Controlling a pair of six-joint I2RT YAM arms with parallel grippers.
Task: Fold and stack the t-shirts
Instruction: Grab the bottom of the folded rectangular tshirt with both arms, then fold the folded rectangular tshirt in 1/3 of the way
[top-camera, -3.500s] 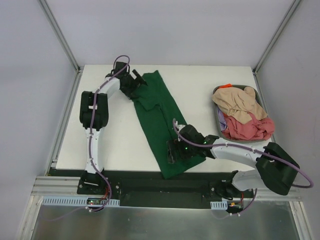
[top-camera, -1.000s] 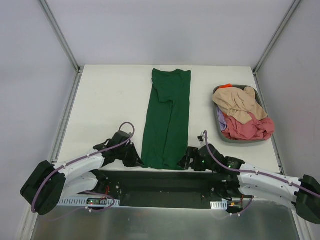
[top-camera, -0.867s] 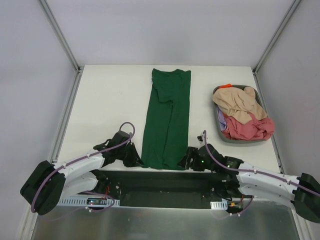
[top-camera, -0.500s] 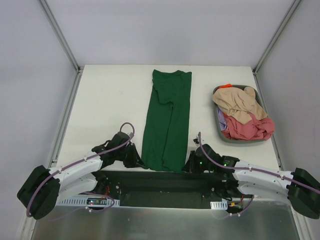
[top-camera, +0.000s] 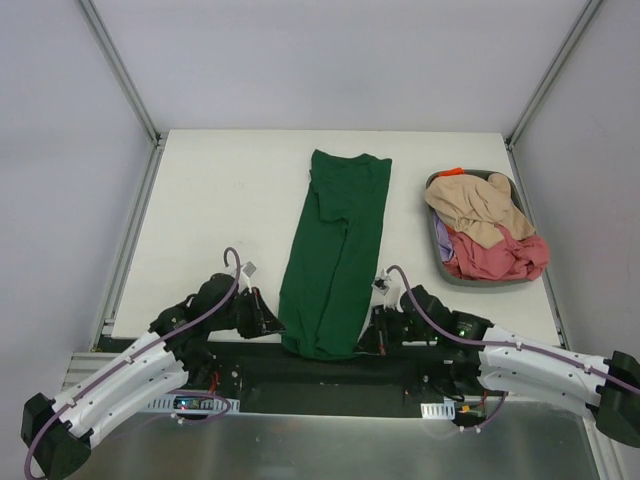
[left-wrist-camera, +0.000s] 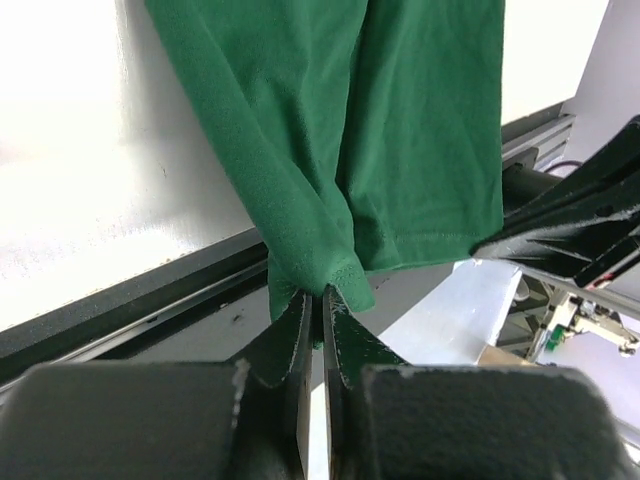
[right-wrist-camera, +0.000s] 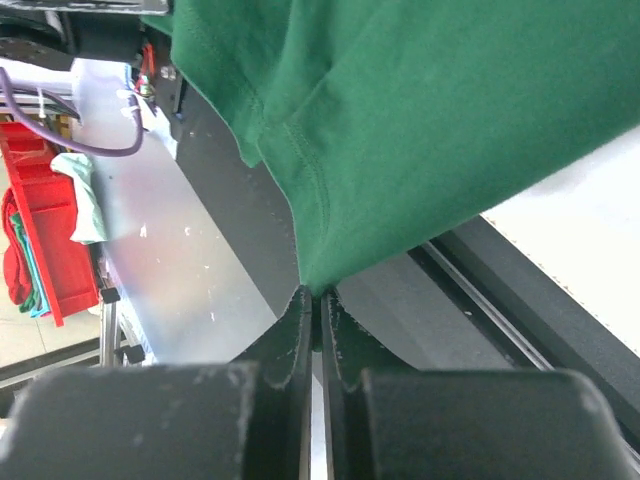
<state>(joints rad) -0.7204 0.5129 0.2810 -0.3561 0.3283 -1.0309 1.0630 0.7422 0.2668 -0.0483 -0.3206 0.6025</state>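
A dark green t-shirt lies folded lengthwise in a long strip down the middle of the table, its near end hanging over the front edge. My left gripper is shut on the strip's near left corner. On the near right corner my right gripper is shut. In both wrist views the jaws pinch the green hem, with the cloth stretching away from them. A beige t-shirt and a pink-red one lie heaped in the grey tray.
The grey tray stands at the right side of the table, with orange and purple bits of cloth showing. The black front rail runs below the table edge. A red bin shows beyond the table.
My right gripper has closed on the green shirt's near right corner. Both grippers have drawn back toward the front edge, pulling the strip's near end over it; the far end has slid nearer.
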